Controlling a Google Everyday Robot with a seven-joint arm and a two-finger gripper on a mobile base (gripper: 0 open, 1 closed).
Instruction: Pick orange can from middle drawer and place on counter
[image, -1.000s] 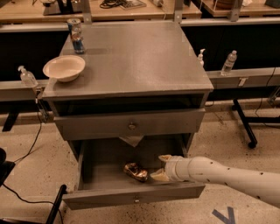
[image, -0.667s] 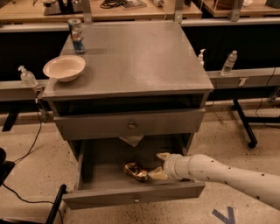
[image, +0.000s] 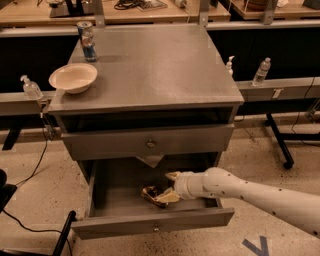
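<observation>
in the camera view the gripper (image: 170, 187) reaches into the pulled-out middle drawer (image: 200, 218), fingers spread wide and holding nothing, the lower one against the orange can (image: 150, 192) lying on the drawer floor, below the counter (image: 160, 65).

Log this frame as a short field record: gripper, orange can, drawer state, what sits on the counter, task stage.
gripper: gripper inside the open drawer, fingers apart, just right of the can; contact cannot be told
orange can: orange can lying on the drawer floor, not lifted
drawer: middle drawer pulled out; the drawer above closed
counter: counter holds a bowl at its front left and a tall can at its rear left
task stage: reaching for the grasp; can not yet on the counter
</observation>
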